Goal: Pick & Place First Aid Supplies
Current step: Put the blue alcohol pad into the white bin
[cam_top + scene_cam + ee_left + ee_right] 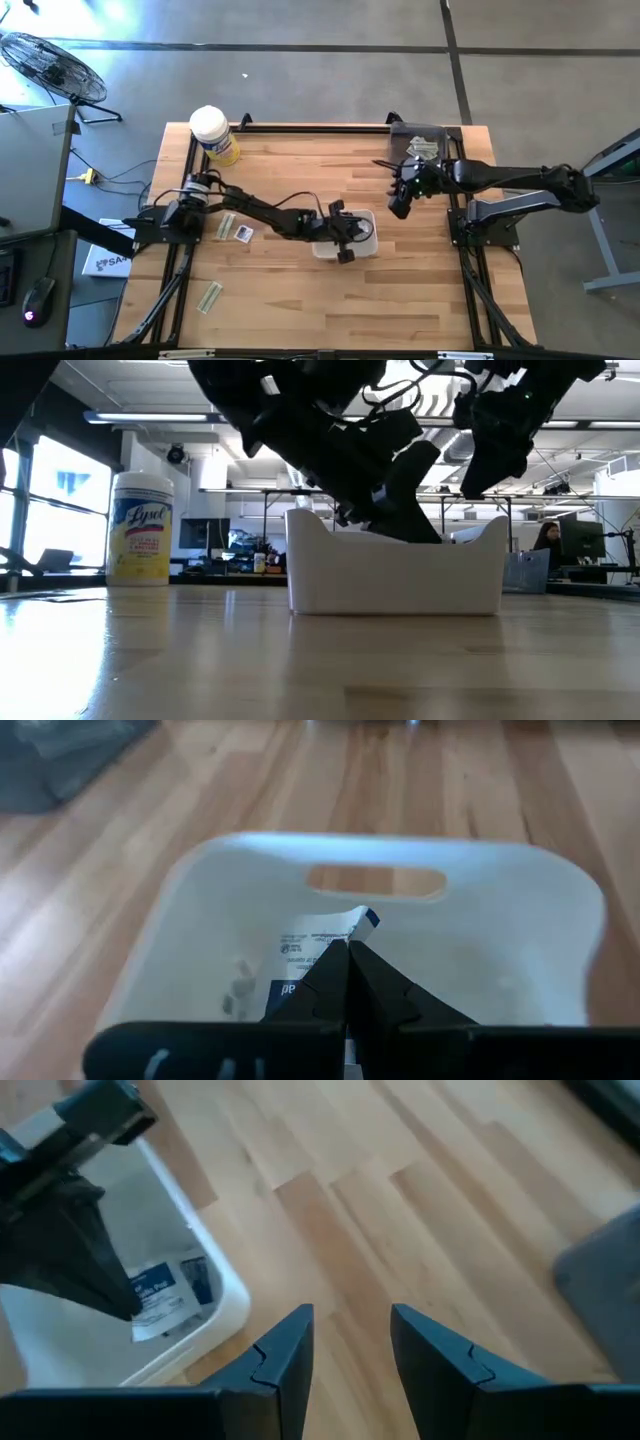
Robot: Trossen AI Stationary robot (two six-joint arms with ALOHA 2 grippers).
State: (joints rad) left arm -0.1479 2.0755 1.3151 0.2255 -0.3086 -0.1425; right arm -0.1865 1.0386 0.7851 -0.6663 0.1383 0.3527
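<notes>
On the desk's (300,160) left side sit the yellow canister (216,136) and three loose packets: two near the left arm's base (227,224), (243,233), one nearer the front edge (209,296). Mid-desk, left hand (345,235) is over the white tray (368,218), fingers pinched tight on a square white packet with blue print (315,948), which hangs inside the tray just above its floor; wrist view shows the packet clamped at the fingertips (340,970). Step looks like the place phase: packet is over the drop spot, not yet released. Next move calls for opening the fingers so it falls in, then lifting clear of the tray wall. Further right, right hand (401,195) hovers above bare desk beside the tray, fingers (285,1355) apart at a middling gap, holding nothing. Behind it, at the desk's back right corner, a dark bin (425,135) holds more packets (423,149).
</notes>
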